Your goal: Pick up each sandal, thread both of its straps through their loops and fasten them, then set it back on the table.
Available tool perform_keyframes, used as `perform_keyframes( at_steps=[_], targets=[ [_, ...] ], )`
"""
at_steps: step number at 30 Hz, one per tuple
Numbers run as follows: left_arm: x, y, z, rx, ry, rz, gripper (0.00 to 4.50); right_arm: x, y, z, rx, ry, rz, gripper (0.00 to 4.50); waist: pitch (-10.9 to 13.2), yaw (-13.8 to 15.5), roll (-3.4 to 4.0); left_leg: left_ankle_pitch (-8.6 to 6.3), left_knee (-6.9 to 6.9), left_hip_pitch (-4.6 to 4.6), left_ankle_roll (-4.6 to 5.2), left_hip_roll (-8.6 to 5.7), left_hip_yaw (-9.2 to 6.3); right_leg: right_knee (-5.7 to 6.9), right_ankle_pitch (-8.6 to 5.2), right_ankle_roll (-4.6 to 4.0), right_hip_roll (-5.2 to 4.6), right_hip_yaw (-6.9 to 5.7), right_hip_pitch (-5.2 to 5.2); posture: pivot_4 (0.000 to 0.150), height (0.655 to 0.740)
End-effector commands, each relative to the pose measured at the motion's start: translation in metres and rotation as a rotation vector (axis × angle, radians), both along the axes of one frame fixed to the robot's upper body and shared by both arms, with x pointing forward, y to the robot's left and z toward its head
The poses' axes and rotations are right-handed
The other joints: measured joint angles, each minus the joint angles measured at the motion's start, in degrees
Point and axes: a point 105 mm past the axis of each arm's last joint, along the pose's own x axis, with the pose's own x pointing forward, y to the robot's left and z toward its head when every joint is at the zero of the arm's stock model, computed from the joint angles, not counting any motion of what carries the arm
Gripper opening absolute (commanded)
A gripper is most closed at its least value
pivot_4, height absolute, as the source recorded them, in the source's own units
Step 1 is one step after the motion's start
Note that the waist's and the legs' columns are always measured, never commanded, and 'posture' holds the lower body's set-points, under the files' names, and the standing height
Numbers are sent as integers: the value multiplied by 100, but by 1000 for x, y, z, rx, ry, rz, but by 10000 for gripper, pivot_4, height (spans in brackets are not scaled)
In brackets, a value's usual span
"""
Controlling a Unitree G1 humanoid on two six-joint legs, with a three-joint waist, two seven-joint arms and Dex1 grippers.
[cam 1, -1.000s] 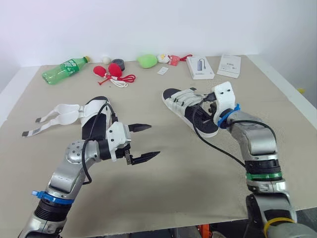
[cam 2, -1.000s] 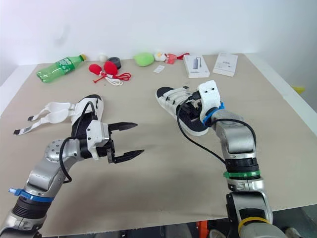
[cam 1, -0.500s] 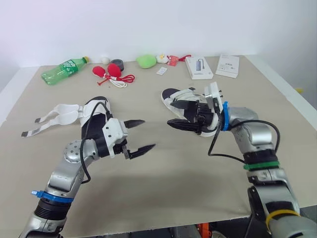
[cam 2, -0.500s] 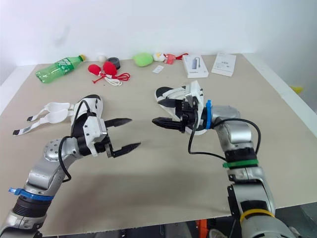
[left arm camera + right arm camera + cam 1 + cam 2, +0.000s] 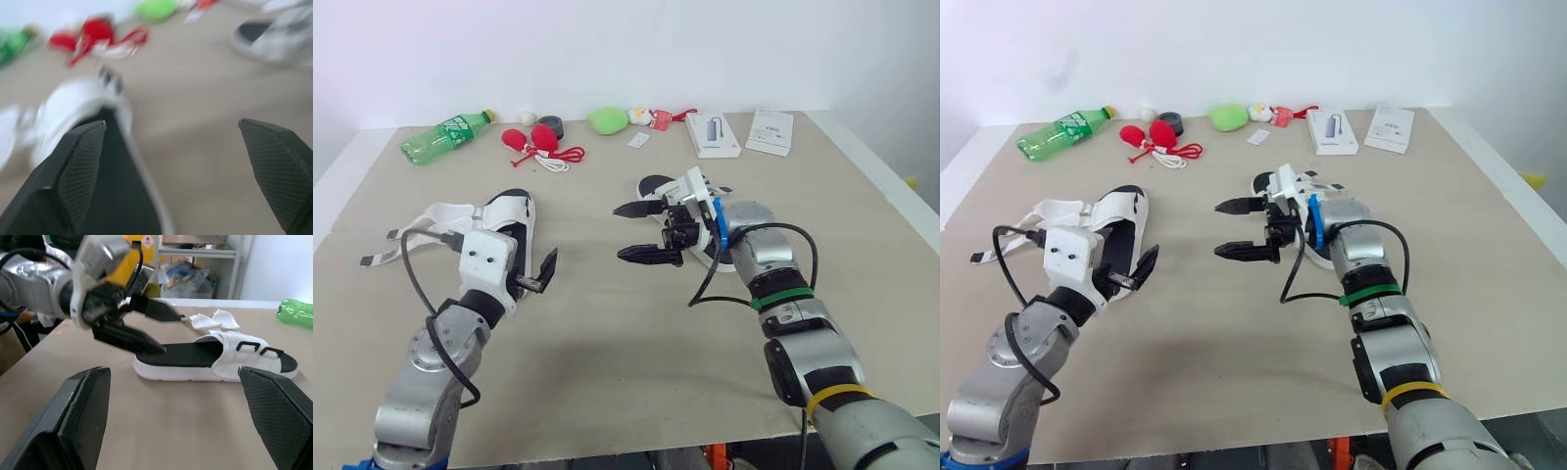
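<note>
On the desk (image 5: 636, 392): left sandal (image 5: 509, 217), straps loose; right sandal (image 5: 652, 184).
Left end effector (image 5: 171, 125) and right end effector (image 5: 621, 232) hover nearby, fingers apart.

Left sandal (image 5: 514, 217): white upper, black footbed, sitting flat on its sole on the table (image 5: 626, 362), over on the robot's left.
Its straps (image 5: 438, 221): both undone, splayed out flat on the table, trailing away from the shoe toward the left edge.
Its loops (image 5: 253, 347): two dark rectangular loops side by side on the white band, nothing threaded through them.
Right sandal (image 5: 652, 185): same white and black, sole down, right of centre, well apart from the first.
Its bands: white, seemingly lying across the footbed; partly hidden, so fastened or not, can't tell.
</note>
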Motion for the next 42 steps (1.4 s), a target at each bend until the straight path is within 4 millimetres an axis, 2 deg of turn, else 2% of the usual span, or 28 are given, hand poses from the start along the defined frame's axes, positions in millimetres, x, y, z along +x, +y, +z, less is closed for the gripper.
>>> perform_keyframes(
  at_steps=[1,5,9,17,24,30,36,37,38,40,41,42],
  targets=[
    [10,14,5,-31,1,107,45000,-1,5,14,9,-76,47,44696,0,-1,-2,6,1,1,-9,-1,0,0,4,1,0,0,1,1500,7400],
    [23,16,7,-42,8,113,45000,-1,11,15,15,-96,52,44696,0,-7,-3,15,6,0,-18,-1,0,-1,8,-10,0,0,1,1500,7400],
    [36,13,0,-71,55,107,45000,-2,15,17,22,-112,45,44696,0,-7,-3,17,8,-2,-22,-1,-1,-2,18,5,1,0,-1,1500,7400],
    [65,10,-2,-59,97,53,45000,2,4,14,9,-131,-8,44696,0,-5,-3,17,8,-6,-24,-2,-4,-4,17,9,1,-1,-2,1500,7400],
    [90,1,-8,-77,144,-14,45000,4,5,17,13,-138,-24,44696,0,-7,-3,17,7,-8,-26,-2,-6,-5,18,11,1,-1,-3,1500,7400],
    [109,-6,-3,-88,152,-59,45000,5,3,16,8,-140,-36,44696,0,-4,-3,17,7,-9,-28,-3,-6,-6,18,13,1,-1,-3,1500,7400],
    [109,-2,-7,-85,177,-51,27593,4,4,15,8,-138,-38,45000,0,-4,-3,20,5,-9,-33,-4,-8,-5,20,17,0,-1,-3,1500,7400],
    [107,-1,-8,-77,177,-53,22161,4,4,15,10,-136,-38,45000,0,-4,-3,20,4,-9,-33,-4,-8,-5,20,17,0,-1,-3,1500,7400],
    [107,0,-8,-73,176,-58,19485,4,4,15,11,-134,-38,45000,0,-5,-3,20,4,-9,-33,-4,-8,-5,20,17,0,-1,-3,1500,7400],
    [106,1,-7,-54,169,-74,11174,5,4,15,11,-131,-38,45000,0,-4,-3,20,4,-9,-33,-4,-8,-6,20,17,-1,-1,-2,1500,7400],
    [105,2,-6,-37,162,-84,9298,5,3,15,9,-130,-36,45000,0,-5,-3,20,4,-9,-34,-4,-8,-5,20,17,0,-1,-2,1500,7400],
    [104,1,-4,-23,153,-99,3836,5,3,15,8,-128,-36,45000,0,-5,-3,21,4,-8,-34,-4,-8,-5,20,17,0,-1,-2,1500,7400]
  ],
)
